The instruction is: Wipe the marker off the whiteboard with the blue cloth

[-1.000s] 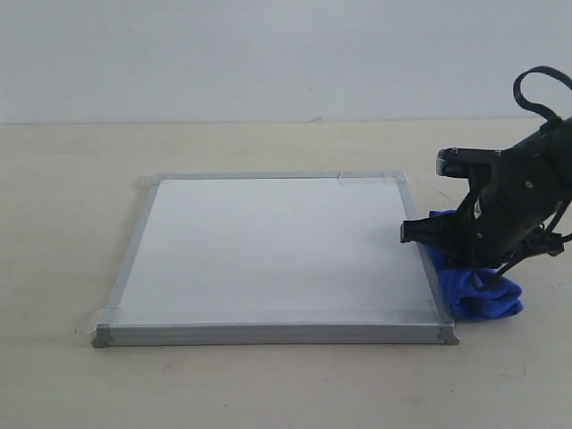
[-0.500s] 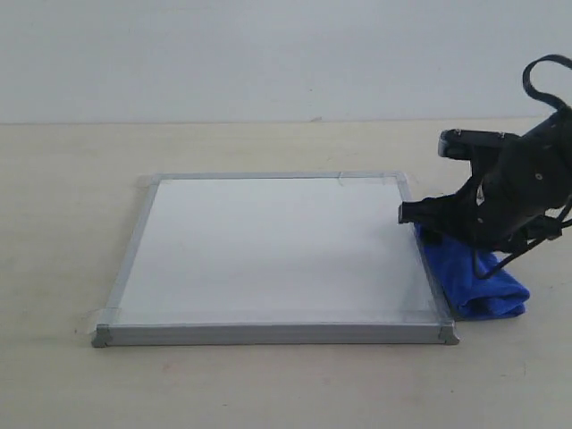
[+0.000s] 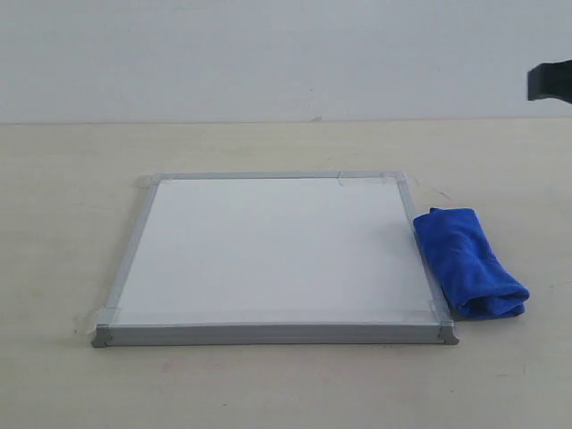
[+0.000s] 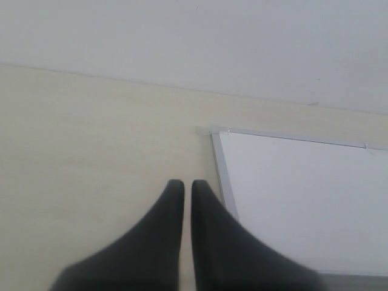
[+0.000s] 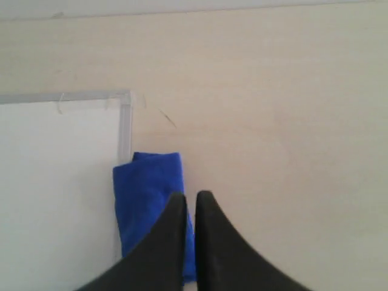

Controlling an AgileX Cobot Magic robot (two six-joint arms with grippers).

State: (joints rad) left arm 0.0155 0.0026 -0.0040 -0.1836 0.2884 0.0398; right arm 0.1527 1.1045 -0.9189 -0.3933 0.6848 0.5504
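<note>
The whiteboard (image 3: pixel 268 250) lies flat on the table, its white face bare; no red marker line shows on it in any view. The blue cloth (image 3: pixel 469 262) lies folded on the table against the board's right frame, with nothing holding it. My right gripper (image 5: pixel 189 197) hangs well above the cloth (image 5: pixel 148 194), its fingers shut and empty. In the exterior view only a black part of the right arm (image 3: pixel 550 82) shows, at the upper right edge. My left gripper (image 4: pixel 183 183) is shut and empty, off the board's corner (image 4: pixel 213 131), and is out of the exterior view.
Pale wooden tabletop (image 3: pixel 268 384) surrounds the board on all sides. A plain light wall (image 3: pixel 268 54) rises behind the table. Clear tape sits at the board's corners (image 3: pixel 105 315).
The right gripper lifted off the blue cloth and rose up and away to the right, almost out of the exterior view. The cloth now lies flat beside the board.
</note>
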